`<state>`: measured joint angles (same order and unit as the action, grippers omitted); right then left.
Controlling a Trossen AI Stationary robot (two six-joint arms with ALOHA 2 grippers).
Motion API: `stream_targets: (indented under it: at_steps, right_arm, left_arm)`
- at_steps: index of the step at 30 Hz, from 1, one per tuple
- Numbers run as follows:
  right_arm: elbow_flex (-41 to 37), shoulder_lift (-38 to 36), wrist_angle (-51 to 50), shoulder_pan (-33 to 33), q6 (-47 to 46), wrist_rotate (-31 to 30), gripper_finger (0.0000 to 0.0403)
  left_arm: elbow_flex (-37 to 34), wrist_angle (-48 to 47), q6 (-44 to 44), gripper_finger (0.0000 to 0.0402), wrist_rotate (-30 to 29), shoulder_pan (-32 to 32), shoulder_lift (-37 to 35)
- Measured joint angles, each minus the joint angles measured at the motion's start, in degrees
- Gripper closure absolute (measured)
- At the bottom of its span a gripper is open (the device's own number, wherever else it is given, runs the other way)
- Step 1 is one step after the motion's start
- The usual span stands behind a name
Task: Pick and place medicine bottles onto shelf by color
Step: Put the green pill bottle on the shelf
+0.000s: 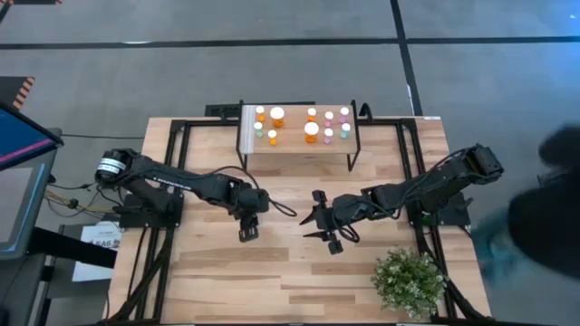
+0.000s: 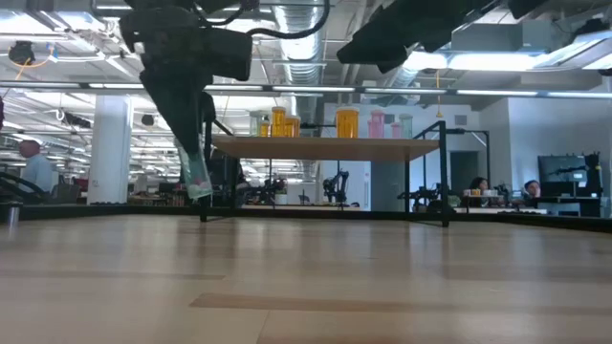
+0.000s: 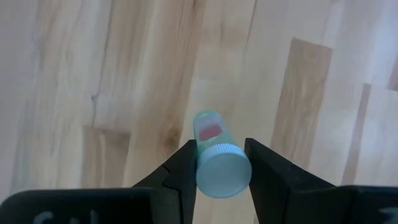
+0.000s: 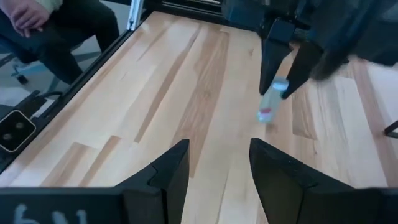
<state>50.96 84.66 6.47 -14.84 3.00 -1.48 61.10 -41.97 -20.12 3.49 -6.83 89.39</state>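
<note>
The left gripper point(image 3: 221, 165) is clamped on a small teal medicine bottle point(image 3: 214, 152), its two fingers pressing the light blue cap from either side, and it hangs above the bare wooden tabletop point(image 1: 272, 272) near the middle of the table, in front of the shelf point(image 1: 299, 149). The low view shows the same bottle point(image 2: 198, 182) dangling cap-up from the gripper, clear of the table surface, so the step in hand looks like the carry after a pick, with the placing not yet done. The right gripper point(image 4: 214, 165) waits just to the right of it over the table, its jaws apart and holding nothing. On the shelf a row of bottles already stands: orange ones point(image 1: 276, 115) toward its left end, and pink point(image 1: 344, 113) ones and a green one point(image 1: 345, 132) toward its right. The next move probably calls for lifting the held bottle above the plank's height, carrying it back to the green bottle at the right end, and lowering it upright into a gap without knocking its neighbours; the bottle would need to be level before release. A red patch shows on the held bottle's label, but no writing can be read there, and no brand is legible anywhere. A bushy potted plant point(image 1: 410, 281) sits at the table's front right corner.
</note>
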Motion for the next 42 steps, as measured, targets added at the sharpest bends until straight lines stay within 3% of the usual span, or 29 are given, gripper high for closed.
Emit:
stream_targets:
  at_steps: [12, 23, 28, 36, 42]
  right_arm:
    - [-0.03, -0.96, -2.55, -0.65, -0.86, 0.11, 0.0216]
    - [0.04, -8.28, -10.41, -3.26, -1.5, -3.41, 0.0221]
    - [-2.55, -12.33, -8.18, -4.36, -1.49, -6.55, 0.022]
    - [-6.11, -15.38, -5.68, -3.75, -2.14, -6.67, 0.0222]
    - [-6.29, -15.35, -5.22, -3.73, -2.11, -6.67, 0.0223]
  left_arm:
    - [14.6, -12.59, 8.46, 0.0303, -1.39, 1.42, 13.55]
    - [15.01, -12.11, 10.02, 0.0296, -1.19, 2.04, 17.78]
    - [14.83, -11.91, 9.99, 0.0268, -1.86, 2.03, 18.62]
    - [14.89, -11.59, 8.87, 0.0224, -2.47, 1.89, 18.02]
    - [15.3, -11.52, 8.81, 0.0199, -6.5, 0.44, 15.83]
